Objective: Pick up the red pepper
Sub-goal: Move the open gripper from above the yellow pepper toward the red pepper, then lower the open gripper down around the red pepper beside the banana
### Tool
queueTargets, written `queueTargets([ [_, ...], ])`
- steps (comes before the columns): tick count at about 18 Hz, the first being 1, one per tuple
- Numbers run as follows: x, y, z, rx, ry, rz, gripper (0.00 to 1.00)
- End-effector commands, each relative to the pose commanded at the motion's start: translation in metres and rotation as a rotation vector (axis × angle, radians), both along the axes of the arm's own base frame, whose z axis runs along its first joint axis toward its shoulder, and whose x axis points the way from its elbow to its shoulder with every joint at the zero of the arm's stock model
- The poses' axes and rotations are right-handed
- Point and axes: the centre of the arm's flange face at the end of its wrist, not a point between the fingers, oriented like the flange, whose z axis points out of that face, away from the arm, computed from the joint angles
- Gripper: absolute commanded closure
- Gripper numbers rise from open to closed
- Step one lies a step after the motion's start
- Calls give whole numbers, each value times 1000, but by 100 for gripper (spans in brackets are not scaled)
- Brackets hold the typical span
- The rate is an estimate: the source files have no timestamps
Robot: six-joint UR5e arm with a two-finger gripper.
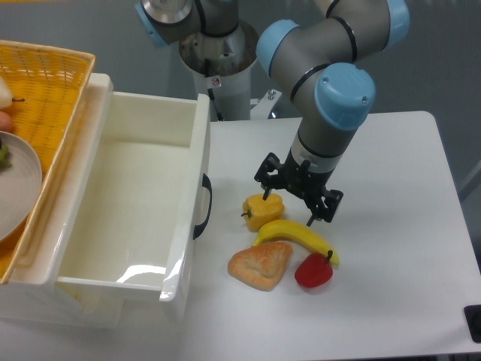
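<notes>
The red pepper (313, 271) lies untouched (beside the banana (296, 235)) below the wide-spread gripper (289, 210).

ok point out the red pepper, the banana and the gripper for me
red pepper (313, 272), fixed camera, on its glossy red body
banana (297, 236), fixed camera, on the middle of its curved length
gripper (294, 210), fixed camera, midway between its two fingertips
</notes>
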Motion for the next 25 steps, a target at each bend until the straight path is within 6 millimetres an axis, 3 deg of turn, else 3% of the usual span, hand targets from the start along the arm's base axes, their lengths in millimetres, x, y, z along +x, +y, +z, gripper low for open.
queueTargets([
  [2, 2, -3, -11, -9, -3, -53, 0],
  [10, -5, -4, -22, -69, 44, -163, 0],
  [15, -3, 14, -38, -102, 113, -177, 0],
  [25, -15, 27, -62, -105, 192, -158, 0],
])
